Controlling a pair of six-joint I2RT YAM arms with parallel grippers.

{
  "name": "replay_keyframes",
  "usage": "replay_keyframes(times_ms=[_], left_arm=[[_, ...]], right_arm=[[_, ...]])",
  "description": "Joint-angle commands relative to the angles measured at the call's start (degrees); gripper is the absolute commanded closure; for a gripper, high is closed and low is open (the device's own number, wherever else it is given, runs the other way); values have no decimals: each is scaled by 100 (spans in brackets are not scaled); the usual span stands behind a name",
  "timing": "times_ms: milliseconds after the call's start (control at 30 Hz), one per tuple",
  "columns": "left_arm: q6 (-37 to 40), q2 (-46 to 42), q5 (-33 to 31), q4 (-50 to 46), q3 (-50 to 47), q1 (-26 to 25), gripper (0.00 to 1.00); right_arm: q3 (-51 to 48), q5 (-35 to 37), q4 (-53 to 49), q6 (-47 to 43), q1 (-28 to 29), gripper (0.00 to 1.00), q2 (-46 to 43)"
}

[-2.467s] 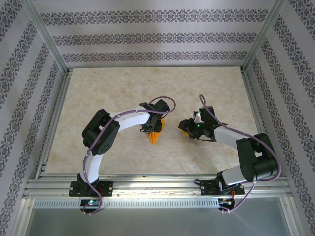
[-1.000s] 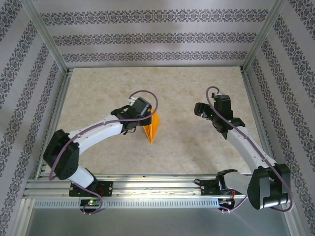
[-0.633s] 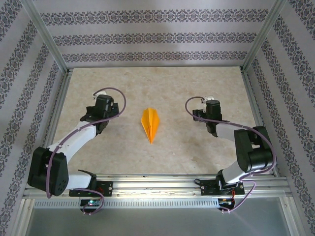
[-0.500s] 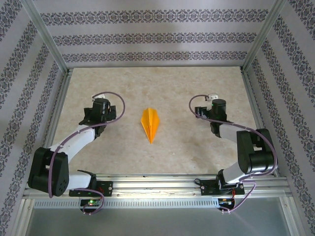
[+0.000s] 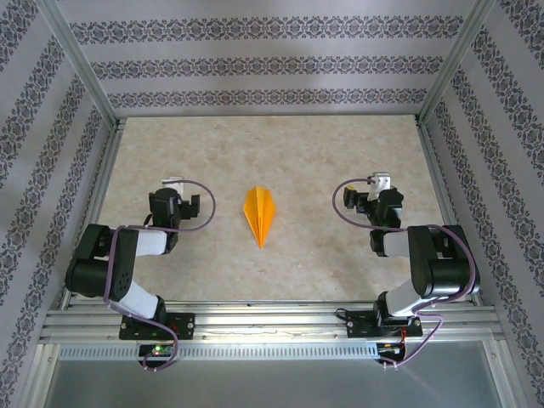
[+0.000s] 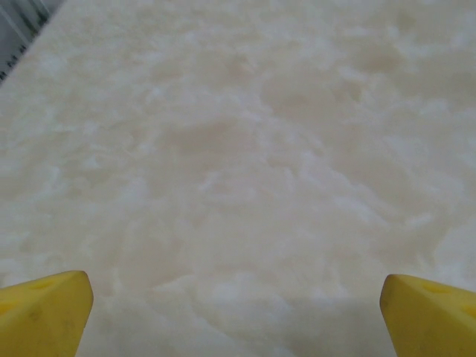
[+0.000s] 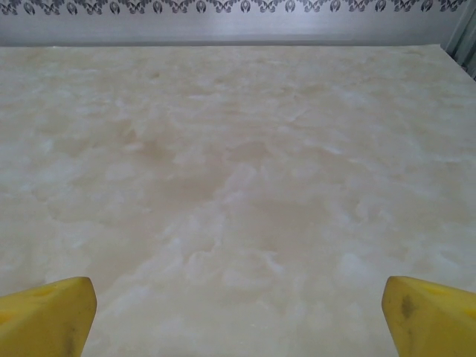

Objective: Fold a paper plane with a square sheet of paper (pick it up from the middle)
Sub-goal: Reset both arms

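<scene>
The square sheet of paper lies folded into an orange-yellow paper plane (image 5: 261, 215), a slim dart flat on the table's middle with its point toward the near edge. My left gripper (image 5: 172, 202) is left of it, well apart, with the arm folded back. The right gripper (image 5: 381, 201) is just as far off on the other side. In the left wrist view the gripper (image 6: 238, 312) is open, its yellow fingertips (image 6: 44, 309) at the frame corners over bare table. In the right wrist view the gripper (image 7: 238, 312) is open too, with nothing between its fingertips (image 7: 428, 312).
The marble-look table (image 5: 272, 144) is ringed by aluminium rails and patterned walls (image 5: 255, 64). The back wall's foot (image 7: 238, 22) shows ahead of the right gripper. A metal rail (image 5: 272, 323) runs along the near edge by both arm bases.
The left gripper let go of the plane, which now lies flat. Both arms pulled away to their own sides and folded back, jaws widening.
</scene>
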Motion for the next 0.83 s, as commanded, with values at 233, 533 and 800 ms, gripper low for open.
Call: replay_keyframes(times_ms=[233,533,800], left_arm=[[-409,199,151,1290,-246,251,1],[-391,197,188,1175,-191,248,1],[-391,196,188,1174,-191,249,1]], right_arm=[[78,215,278,30,107,2,5],[77,224,284,25,111,2,2],[78,216,267,17,111,2,-1]])
